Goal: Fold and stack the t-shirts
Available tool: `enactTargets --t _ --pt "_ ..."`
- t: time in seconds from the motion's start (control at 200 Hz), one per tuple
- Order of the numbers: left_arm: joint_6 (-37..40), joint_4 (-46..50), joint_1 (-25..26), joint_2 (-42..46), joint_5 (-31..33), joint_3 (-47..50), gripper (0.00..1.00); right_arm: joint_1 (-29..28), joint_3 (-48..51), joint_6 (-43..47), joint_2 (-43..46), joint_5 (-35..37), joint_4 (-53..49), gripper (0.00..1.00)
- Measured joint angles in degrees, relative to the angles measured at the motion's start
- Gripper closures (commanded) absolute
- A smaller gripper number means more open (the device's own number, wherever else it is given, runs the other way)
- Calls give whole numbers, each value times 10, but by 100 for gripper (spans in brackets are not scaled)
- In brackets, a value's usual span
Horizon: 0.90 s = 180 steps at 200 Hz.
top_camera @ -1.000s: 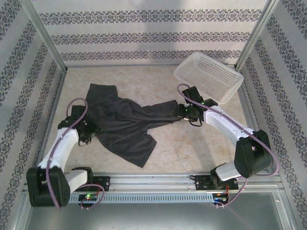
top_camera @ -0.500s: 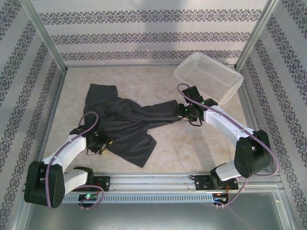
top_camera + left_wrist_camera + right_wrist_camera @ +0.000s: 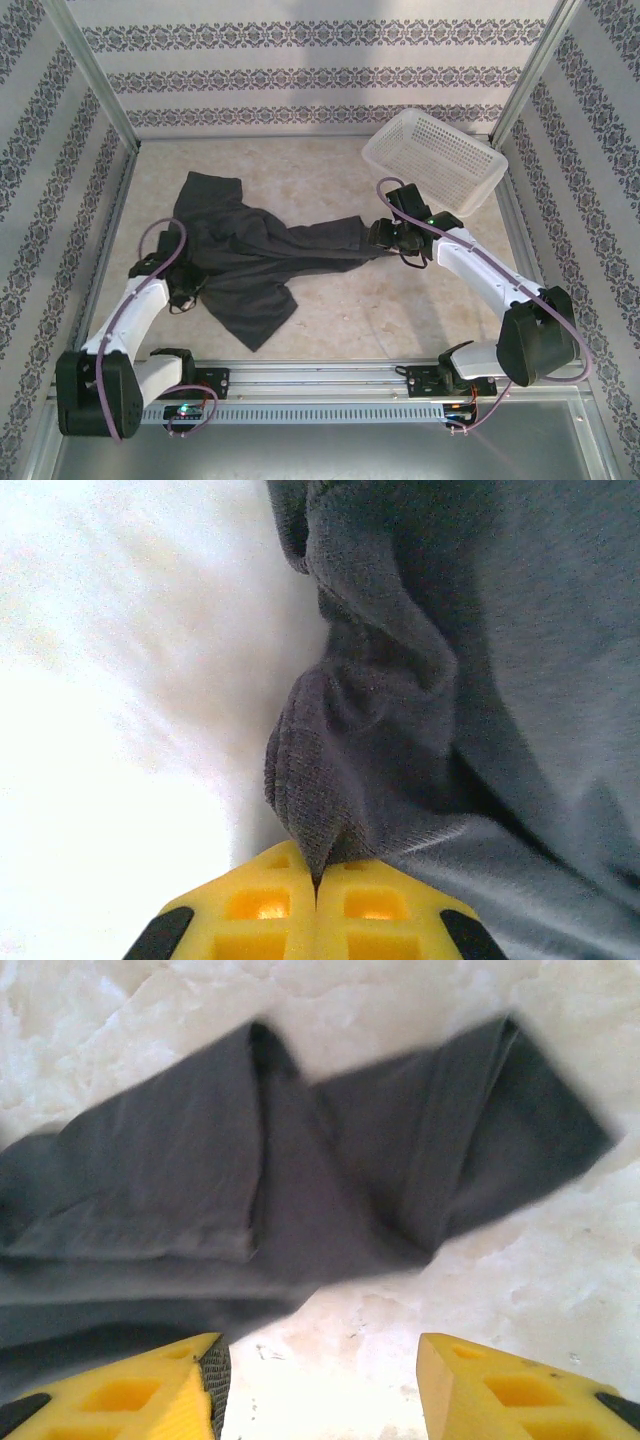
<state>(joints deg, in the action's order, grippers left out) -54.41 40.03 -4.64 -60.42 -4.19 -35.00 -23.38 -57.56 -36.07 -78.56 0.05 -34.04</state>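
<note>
The left pincer [image 3: 317, 882] is clamped tight on a puckered fold at the edge of a dark grey t-shirt [image 3: 250, 250]. Its yellow jaws meet with the cloth nipped between them, a hold that looks meant for drawing that side outward. Across the tabletop [image 3: 400, 310], the right pincer [image 3: 320, 1385] stands open and holds nothing. Its jaws are apart over bare, marble-patterned surface just short of the shirt's right end, apparently lined up to take it. The shirt lies crumpled and twisted in the middle of the tabletop, bunched into a narrow band toward the right arm, with one flap trailing toward the near edge. On that showing, folding has not begun, and the shirt needs spreading flat first. A white mesh basket [image 3: 435, 160] sits in the far right corner, apart from the shirt.
</note>
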Motion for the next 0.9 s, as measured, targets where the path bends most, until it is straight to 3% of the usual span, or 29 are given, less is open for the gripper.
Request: enactTargets --t 0.135,0.41,0.769,0.899 --pt "47 8 -47 8 19 -6 100 -16 -3 1 -22 7 4 47" --pt "71 -11 -49 -64 1 -31 100 -136 -76 80 -187 2 10 43" --pt "86 -43 -49 -116 -14 -68 100 -228 -113 195 -233 80 -23 38" --pt "90 -46 -49 -121 -14 -70 100 -241 -130 218 -267 115 -37 45"
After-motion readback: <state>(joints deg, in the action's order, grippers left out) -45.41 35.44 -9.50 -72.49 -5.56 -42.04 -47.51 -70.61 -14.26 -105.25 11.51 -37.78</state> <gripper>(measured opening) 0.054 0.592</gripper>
